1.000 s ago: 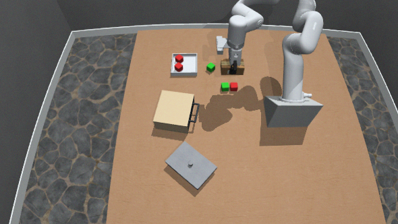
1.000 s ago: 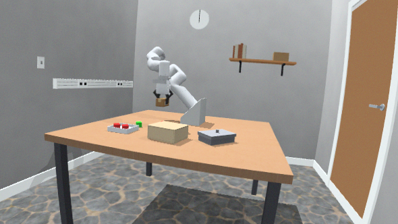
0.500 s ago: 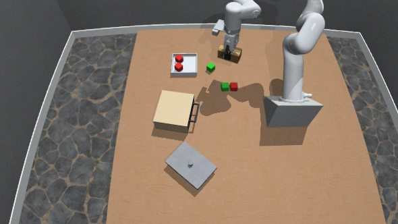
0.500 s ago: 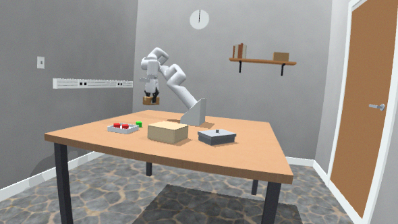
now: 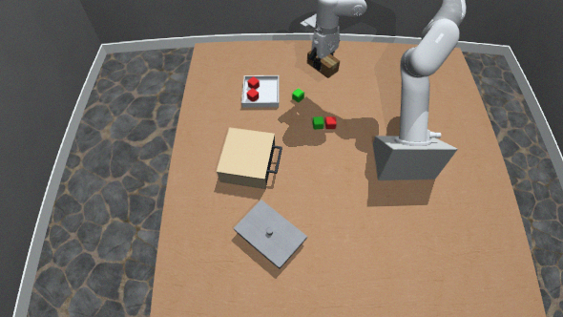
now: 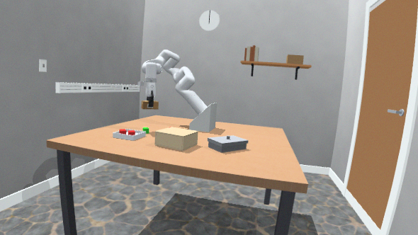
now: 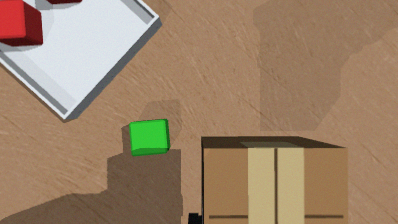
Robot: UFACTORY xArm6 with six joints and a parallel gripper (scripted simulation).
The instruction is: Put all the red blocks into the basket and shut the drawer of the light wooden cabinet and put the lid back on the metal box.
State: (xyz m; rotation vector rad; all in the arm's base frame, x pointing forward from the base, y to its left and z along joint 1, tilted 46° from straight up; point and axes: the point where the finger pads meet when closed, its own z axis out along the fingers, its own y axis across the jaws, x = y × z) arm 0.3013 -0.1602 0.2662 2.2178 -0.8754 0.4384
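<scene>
My gripper (image 5: 319,59) (image 6: 151,102) is shut on a brown cardboard box (image 5: 330,66) (image 6: 146,105) (image 7: 275,180) and holds it high above the far side of the table. The white basket (image 5: 272,91) (image 6: 129,136) (image 7: 85,55) holds two red blocks (image 5: 253,82) (image 5: 252,95). A third red block (image 5: 330,122) lies on the table, touching a green block (image 5: 318,122). Another green block (image 5: 298,95) (image 7: 149,137) lies right of the basket. The light wooden cabinet (image 5: 245,154) (image 6: 176,138) has its drawer in. The metal box (image 5: 270,233) (image 6: 227,142) has its lid on.
The arm's grey base (image 5: 412,155) stands right of the loose blocks. The cabinet's dark handle (image 5: 276,159) faces the base. The table's far edge runs just behind the held box.
</scene>
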